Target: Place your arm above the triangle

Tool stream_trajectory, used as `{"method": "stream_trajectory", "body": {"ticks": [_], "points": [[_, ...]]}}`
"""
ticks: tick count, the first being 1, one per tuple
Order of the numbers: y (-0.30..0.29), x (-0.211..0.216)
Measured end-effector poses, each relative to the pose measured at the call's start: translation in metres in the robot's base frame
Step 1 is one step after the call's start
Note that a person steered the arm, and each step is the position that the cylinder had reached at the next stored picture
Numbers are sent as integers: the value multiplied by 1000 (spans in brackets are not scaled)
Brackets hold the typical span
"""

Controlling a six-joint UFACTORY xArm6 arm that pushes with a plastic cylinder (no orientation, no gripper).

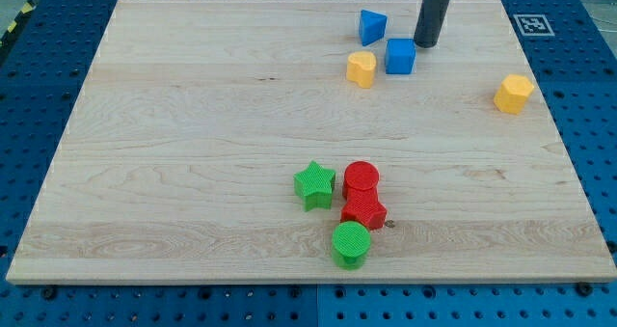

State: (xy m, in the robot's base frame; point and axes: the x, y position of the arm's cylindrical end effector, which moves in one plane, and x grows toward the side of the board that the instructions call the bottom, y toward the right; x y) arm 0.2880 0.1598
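No claw here, just my tip (pixel 425 43) down on the desk (pixel 193 153) beside the blue cube (pixel 400 56), close to the blue triangle (pixel 372 25) near the view's top.

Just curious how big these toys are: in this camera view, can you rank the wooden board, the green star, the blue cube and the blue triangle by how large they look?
1. wooden board, by far.
2. green star, though it sits nearer the view's bottom, probably closer to the camera.
3. blue cube and blue triangle look too alike to rank.
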Motion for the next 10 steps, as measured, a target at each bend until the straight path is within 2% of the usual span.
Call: {"method": "stream_trajectory", "body": {"ticks": [1, 3, 4, 10], "points": [[-17, -18], [-29, -86], [-30, -96], [-82, -77]]}}
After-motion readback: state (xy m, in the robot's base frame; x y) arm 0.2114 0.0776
